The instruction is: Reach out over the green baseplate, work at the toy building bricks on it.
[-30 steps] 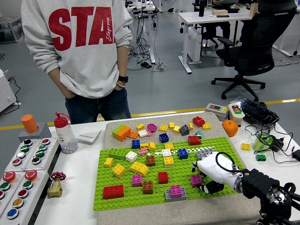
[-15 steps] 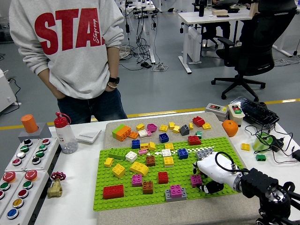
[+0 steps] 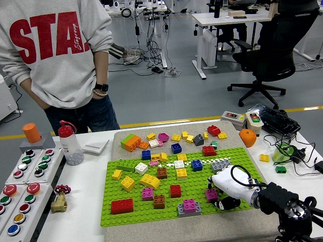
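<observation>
Little has moved on my side — my right hand (image 3: 228,187) has held its place over the green baseplate (image 3: 151,214) near the desk's right edge, while the person (image 3: 50,55) at the far side has stepped further toward the far left corner. My fingers (image 3: 220,203) curl down around a small magenta brick (image 3: 211,194) toward the plate's right end, though I cannot tell whether they truly clamp it. I judge the brick light, rigid and smooth-sided, gripped firmly by the studs beneath it — best pinched on two opposite side walls and pulled straight up. It is a squat block with round studs on top, standing near a grey brick (image 3: 220,164).
</observation>
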`<state>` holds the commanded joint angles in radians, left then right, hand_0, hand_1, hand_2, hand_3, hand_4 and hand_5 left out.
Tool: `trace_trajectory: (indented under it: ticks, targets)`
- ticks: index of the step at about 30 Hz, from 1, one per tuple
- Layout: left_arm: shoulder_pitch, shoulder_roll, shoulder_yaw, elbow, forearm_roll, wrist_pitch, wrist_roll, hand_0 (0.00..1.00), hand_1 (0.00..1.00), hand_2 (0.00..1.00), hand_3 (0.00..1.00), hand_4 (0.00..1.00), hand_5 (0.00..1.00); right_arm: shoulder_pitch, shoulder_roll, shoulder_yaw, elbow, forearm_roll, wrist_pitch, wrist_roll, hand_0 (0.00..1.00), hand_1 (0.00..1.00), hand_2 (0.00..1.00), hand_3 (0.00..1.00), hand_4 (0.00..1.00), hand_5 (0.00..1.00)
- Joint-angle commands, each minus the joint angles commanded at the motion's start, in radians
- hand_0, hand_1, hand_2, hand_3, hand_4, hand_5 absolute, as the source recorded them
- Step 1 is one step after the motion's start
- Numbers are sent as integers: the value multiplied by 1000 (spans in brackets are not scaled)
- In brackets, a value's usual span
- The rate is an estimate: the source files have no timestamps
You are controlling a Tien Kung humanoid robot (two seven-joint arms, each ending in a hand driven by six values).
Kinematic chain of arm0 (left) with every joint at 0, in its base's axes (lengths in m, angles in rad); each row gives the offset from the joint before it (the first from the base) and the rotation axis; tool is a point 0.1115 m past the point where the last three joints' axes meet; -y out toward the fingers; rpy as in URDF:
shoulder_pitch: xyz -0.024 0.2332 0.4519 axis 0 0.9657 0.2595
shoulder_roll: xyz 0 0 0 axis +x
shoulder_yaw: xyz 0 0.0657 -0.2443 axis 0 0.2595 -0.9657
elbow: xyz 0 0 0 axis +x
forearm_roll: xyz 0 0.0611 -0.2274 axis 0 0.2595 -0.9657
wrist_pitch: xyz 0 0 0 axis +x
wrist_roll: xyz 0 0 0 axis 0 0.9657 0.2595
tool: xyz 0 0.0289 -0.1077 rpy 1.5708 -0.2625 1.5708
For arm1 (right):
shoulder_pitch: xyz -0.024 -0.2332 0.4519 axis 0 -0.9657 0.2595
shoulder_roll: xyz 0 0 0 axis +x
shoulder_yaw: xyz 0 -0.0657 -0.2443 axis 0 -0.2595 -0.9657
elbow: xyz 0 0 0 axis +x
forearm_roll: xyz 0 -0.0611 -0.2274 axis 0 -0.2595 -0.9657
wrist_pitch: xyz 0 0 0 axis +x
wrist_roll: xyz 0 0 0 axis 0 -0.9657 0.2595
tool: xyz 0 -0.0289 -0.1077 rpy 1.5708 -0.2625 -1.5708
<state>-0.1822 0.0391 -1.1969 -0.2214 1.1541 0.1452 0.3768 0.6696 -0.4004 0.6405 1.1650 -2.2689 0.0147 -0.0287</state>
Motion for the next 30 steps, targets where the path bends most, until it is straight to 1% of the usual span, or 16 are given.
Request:
trace_trajectory:
  ticks: [1,2,7,8,10,13,14,19,20,25,26,30]
  targets:
    - [0,0,0,0,0,0,0,662,612,623,447,361,998,0,0,0,0,0,-1,0,679,400,410,591,684,415]
    - [0,0,0,0,0,0,0,661,612,623,446,359,998,0,0,-1,-1,0,-5,0,679,393,406,570,676,412]
    - [-1,0,-1,0,1,0,1,661,612,623,446,359,998,-1,1,-1,-2,0,-20,-1,679,393,406,570,676,412]
    - [-1,0,-1,0,0,0,1,661,612,623,446,360,998,-1,1,0,-1,0,-22,-1,678,391,407,552,657,411]
    - [-1,0,-1,0,0,1,0,661,612,623,446,360,998,-1,0,2,1,0,-27,0,678,391,407,552,657,411]
    - [-1,0,-1,0,-1,1,0,661,612,623,446,360,998,-2,-3,6,11,0,-38,-2,678,391,407,552,657,411]
    - [-1,0,0,0,-1,2,0,661,612,623,446,359,998,-3,-3,7,14,0,-41,-2,710,427,445,551,646,408]
    - [-3,0,0,0,0,2,2,661,612,623,446,359,998,-4,-7,16,40,0,-69,0,710,427,445,551,646,408]
    - [-4,0,0,0,0,2,2,661,612,623,447,360,998,-5,-8,17,46,0,-74,0,911,723,791,551,646,411]
    - [-4,0,0,0,-1,2,1,661,612,623,447,360,998,-6,-13,24,73,0,-86,6,911,723,791,551,646,411]
    - [-4,0,0,0,-1,2,1,662,612,623,447,360,998,-6,-14,25,77,0,-88,8,962,859,890,553,634,402]
    - [-5,0,0,0,-2,2,0,662,612,623,447,360,998,-6,-16,26,93,1,-89,12,962,859,890,553,634,402]
